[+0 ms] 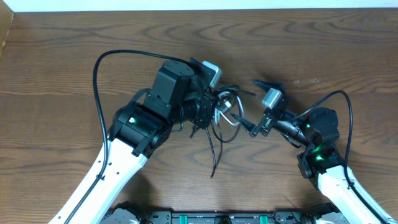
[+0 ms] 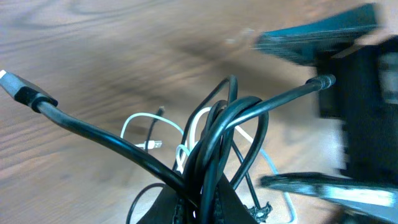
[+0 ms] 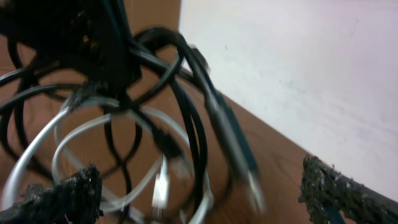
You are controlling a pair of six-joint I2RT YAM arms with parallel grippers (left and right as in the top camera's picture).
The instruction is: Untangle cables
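Note:
A tangle of black cables (image 1: 219, 134) and a short white cable (image 1: 231, 122) hangs at the table's middle. My left gripper (image 1: 212, 106) is shut on the bundle of black cables (image 2: 230, 124) and holds it lifted; the white cable (image 2: 140, 118) loops behind it, and one black plug (image 2: 18, 90) sticks out to the left. My right gripper (image 1: 254, 129) is open just right of the tangle. In the right wrist view its fingers (image 3: 199, 193) stand wide apart, with white loops (image 3: 81, 134), black strands (image 3: 186, 106) and a hanging plug (image 3: 249, 180) in front of them. The view is blurred.
The wooden table (image 1: 74, 56) lies all around. Thick black arm cords (image 1: 99, 59) (image 1: 345, 102) arc over the left arm and the right arm. A pale wall (image 3: 298, 62) shows in the right wrist view. The right gripper's blurred fingers (image 2: 323, 37) fill the left wrist view's right side.

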